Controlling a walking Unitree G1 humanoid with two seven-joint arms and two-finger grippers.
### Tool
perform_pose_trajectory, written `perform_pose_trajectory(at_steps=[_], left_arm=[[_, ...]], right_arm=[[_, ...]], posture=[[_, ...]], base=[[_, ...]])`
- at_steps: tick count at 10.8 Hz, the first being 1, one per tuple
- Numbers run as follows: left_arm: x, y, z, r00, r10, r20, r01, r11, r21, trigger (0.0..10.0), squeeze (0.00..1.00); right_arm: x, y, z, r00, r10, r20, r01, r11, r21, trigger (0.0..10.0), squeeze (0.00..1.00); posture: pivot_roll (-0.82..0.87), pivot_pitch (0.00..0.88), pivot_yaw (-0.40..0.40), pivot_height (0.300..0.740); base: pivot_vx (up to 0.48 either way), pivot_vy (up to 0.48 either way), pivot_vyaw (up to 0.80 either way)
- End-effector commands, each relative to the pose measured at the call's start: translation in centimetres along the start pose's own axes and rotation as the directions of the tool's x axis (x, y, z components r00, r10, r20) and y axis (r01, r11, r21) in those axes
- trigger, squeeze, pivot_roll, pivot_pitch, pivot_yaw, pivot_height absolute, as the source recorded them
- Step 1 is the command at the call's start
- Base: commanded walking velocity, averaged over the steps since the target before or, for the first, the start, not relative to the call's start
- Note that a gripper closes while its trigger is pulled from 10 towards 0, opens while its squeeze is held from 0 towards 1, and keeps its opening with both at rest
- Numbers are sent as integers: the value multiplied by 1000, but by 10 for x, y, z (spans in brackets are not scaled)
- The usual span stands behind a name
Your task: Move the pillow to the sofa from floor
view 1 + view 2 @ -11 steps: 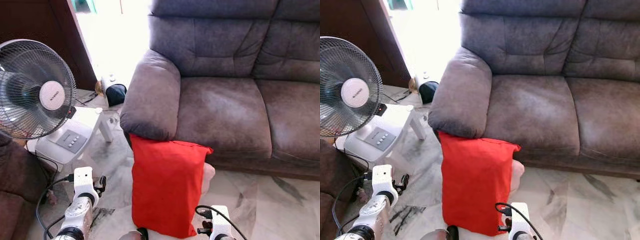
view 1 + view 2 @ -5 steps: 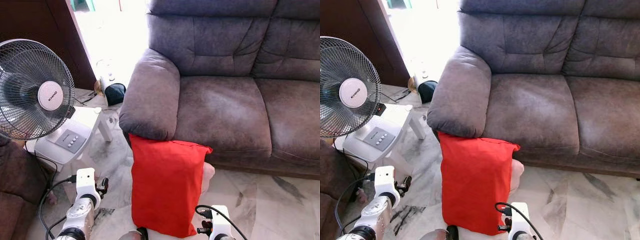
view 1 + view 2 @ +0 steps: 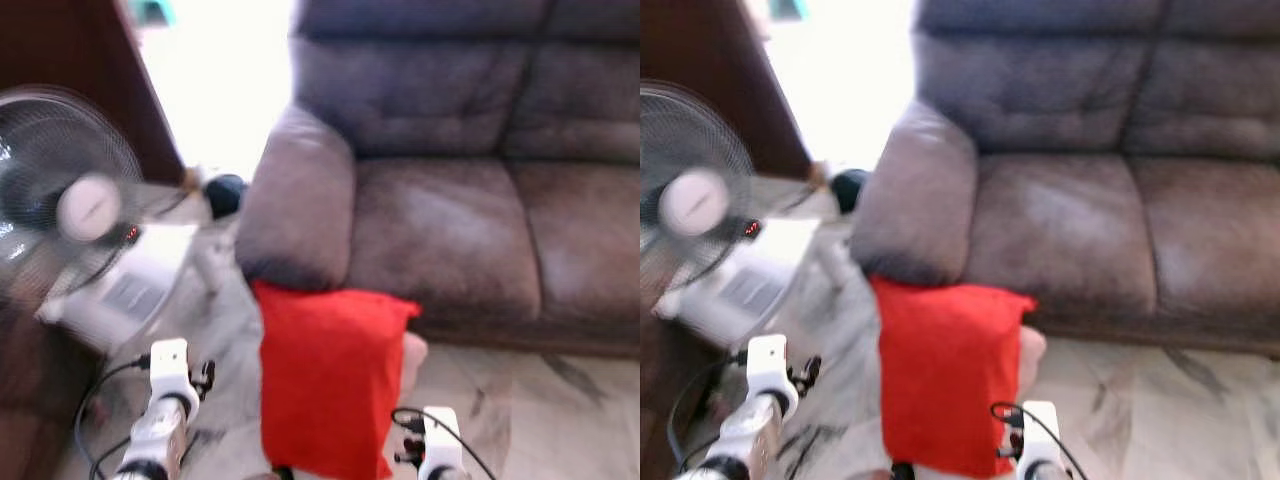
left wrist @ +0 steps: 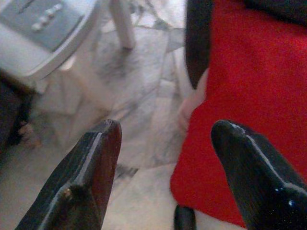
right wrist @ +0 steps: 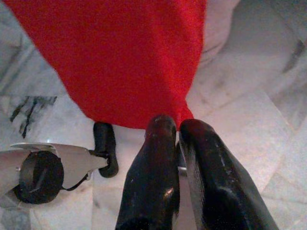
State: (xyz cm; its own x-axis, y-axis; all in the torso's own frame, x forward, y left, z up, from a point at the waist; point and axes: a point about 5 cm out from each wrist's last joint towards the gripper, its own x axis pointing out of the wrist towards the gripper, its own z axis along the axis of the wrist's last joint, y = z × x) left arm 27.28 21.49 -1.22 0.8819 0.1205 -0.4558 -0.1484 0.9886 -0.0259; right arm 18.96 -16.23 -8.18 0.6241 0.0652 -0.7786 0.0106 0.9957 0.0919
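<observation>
Two grippers are seen flanking the upright red pillow (image 3: pixel 335 385) propped against the sofa (image 3: pixel 450 230): left gripper (image 4: pixel 165 158) spread beside it, right gripper (image 5: pixel 176 132) pressed together, nearer its lower corner.

Pillow (image 3: pixel 332 385) on floor (image 3: pixel 520 400), against sofa (image 3: pixel 450 220); fan (image 3: pixel 75 200) left.

Left arm (image 3: pixel 160 425): silver-grey cylindrical segments ending in a white rectangular wrist block, with a black cable looping off at 9 o'clock. Right arm (image 3: pixel 437 455): matching white wrist block with a black cable arching at 12 o'clock. Left gripper (image 4: pixel 163 158) and right gripper (image 5: pixel 175 127): two long, glossy black, tapered fingers each.
</observation>
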Motion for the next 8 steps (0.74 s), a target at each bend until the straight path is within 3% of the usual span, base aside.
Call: perform_pose_trajectory(at_steps=[1,4,8], left_arm=[[-2,3,-7,999,7,-34,-7,1000,-6,10000,0],[-2,3,-7,999,8,-33,-8,1000,-1,10000,0],[-2,3,-5,1000,9,-17,-9,1000,8,10000,0]], right_arm=[[-1,0,-6,1000,-3,-14,3,1000,12,10000,0],[-1,0,-6,1000,-1,-16,1,1000,6,10000,0],[-1,1,-6,1000,3,-17,-3,1000,5,10000,0]], posture=[[144,175,26,740],[143,168,26,740],[143,165,25,740]], base=[[274,0,0],[273,0,0],[0,0,0]])
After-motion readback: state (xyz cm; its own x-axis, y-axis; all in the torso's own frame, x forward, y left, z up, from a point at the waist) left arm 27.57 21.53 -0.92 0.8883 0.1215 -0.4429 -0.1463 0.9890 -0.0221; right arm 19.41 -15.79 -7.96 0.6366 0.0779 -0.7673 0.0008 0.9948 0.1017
